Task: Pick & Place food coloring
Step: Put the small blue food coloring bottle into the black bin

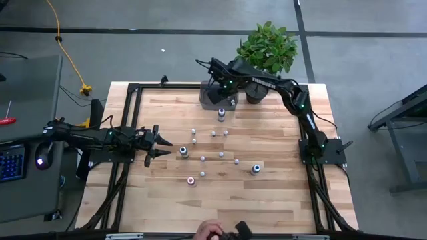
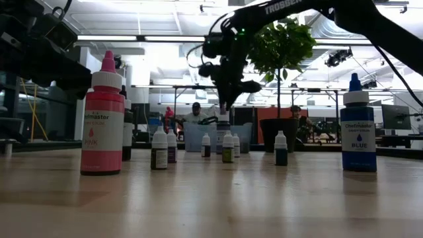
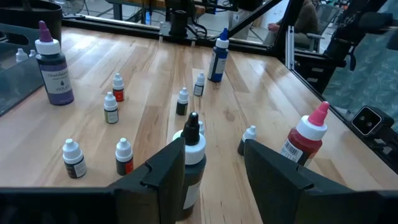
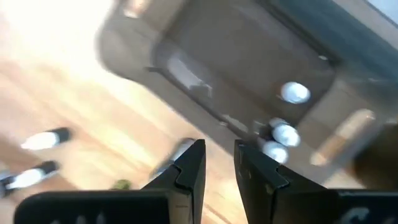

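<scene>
The food coloring is several tiny white-capped bottles [image 1: 203,159] standing in the middle of the table, with larger pink [image 1: 191,180], blue [image 1: 255,169], purple [image 1: 221,113] and black-capped [image 1: 183,152] bottles. A few more tiny bottles [image 4: 285,132] lie in the grey tray [image 1: 208,100] at the far edge. My left gripper [image 1: 167,148] is open and level, with the black-capped bottle [image 3: 193,155] just ahead of its fingertips. My right gripper [image 4: 217,149] hangs over the tray, fingers a little apart with nothing between them.
A potted green plant [image 1: 267,50] stands at the far edge, right of the tray. A black metal frame [image 1: 133,90] runs along the table's sides. A person's hand [image 1: 210,230] shows at the near edge. There is bare wood in front of the bottles.
</scene>
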